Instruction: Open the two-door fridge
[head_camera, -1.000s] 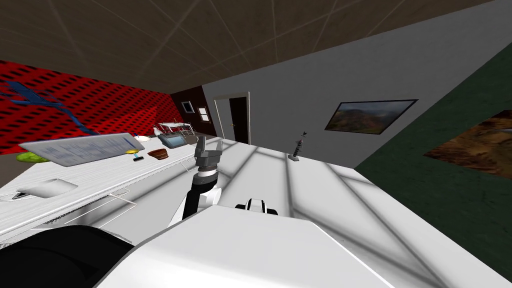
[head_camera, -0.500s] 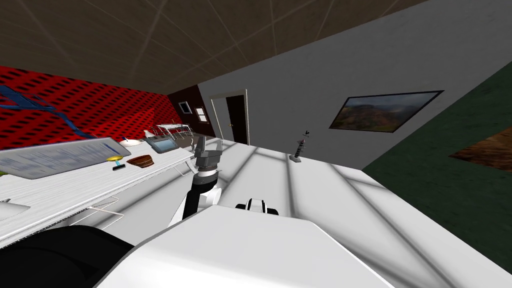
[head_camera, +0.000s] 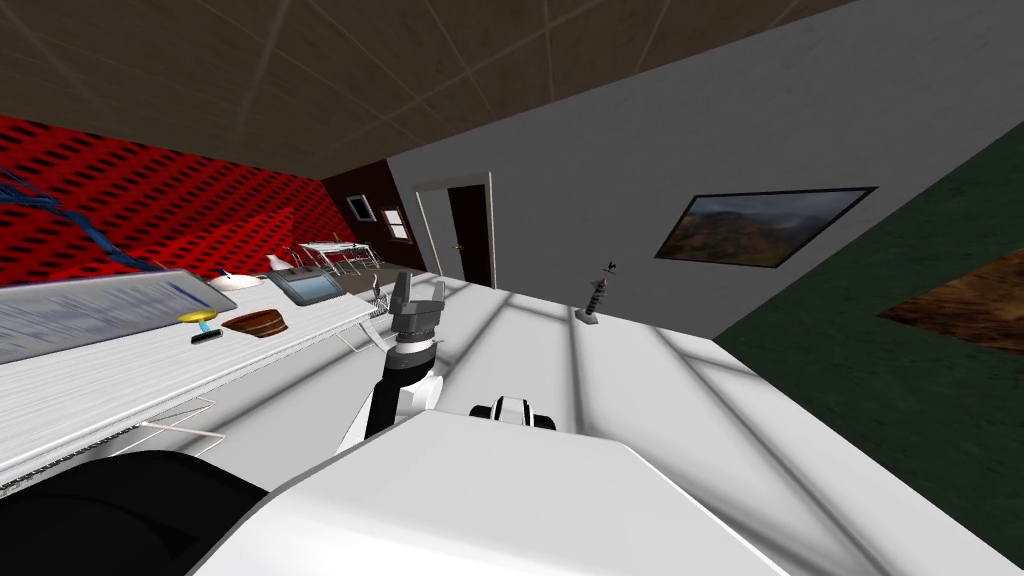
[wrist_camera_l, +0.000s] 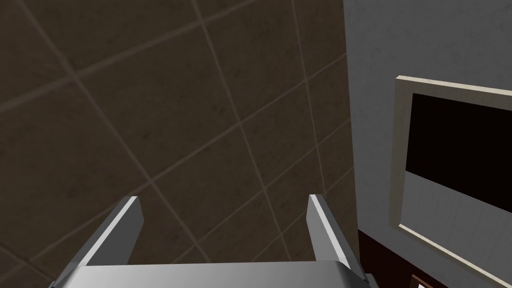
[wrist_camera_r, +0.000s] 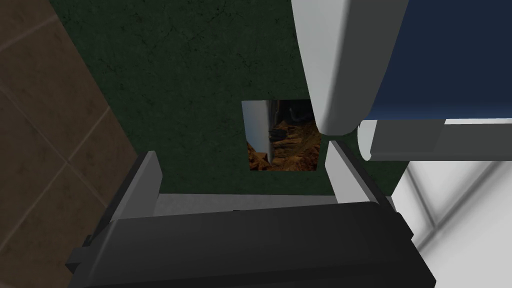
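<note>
My left gripper (head_camera: 418, 297) is raised in front of me, just right of the white counter's (head_camera: 120, 380) end. In the left wrist view the left gripper (wrist_camera_l: 225, 227) stands open, with nothing between its thin grey fingers (wrist_camera_l: 122, 227). My right gripper (wrist_camera_r: 245, 180) is open too and holds nothing; one finger (wrist_camera_r: 146, 182) stands well apart from the other.
The long white counter along my left carries a brown bowl (head_camera: 255, 322), a slanted grey panel (head_camera: 80, 312) and a dark-screened device (head_camera: 310, 287). A dark doorway (head_camera: 470, 235) is set in the grey wall ahead. A small stand (head_camera: 595, 300) sits on the white floor.
The whole head view has shifted: the counter and its things slid to the left and the red wall swung aside, so I have moved. The left gripper keeps its pose.
</note>
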